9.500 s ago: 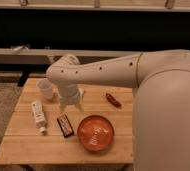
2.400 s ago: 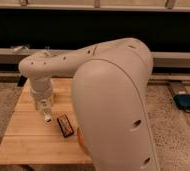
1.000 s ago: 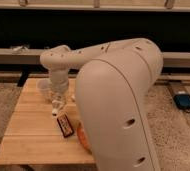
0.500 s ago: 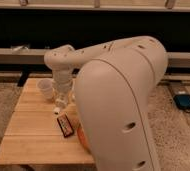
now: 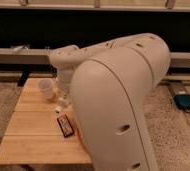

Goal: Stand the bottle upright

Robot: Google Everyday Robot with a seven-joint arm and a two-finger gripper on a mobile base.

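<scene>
My gripper [image 5: 63, 96] hangs over the middle of the wooden table [image 5: 33, 142], just right of the white cup [image 5: 46, 88]. A small white shape directly under it [image 5: 61, 105] looks like the bottle. It appears short and roughly upright. I cannot tell whether it is touching the table top or is above it. The gripper appears to hold it. My big white arm [image 5: 118, 100] hides the right half of the table.
A dark rectangular snack bar [image 5: 64, 125] lies on the table in front of the bottle. A sliver of an orange bowl [image 5: 78, 137] shows at the arm's edge. A dark bench runs behind the table. A blue object [image 5: 184, 101] lies on the floor at right.
The gripper has moved from the table's left side toward the middle beside the cup, then edged slightly right. The white bottle shape has come along beneath it. Cup and snack bar have stayed.
</scene>
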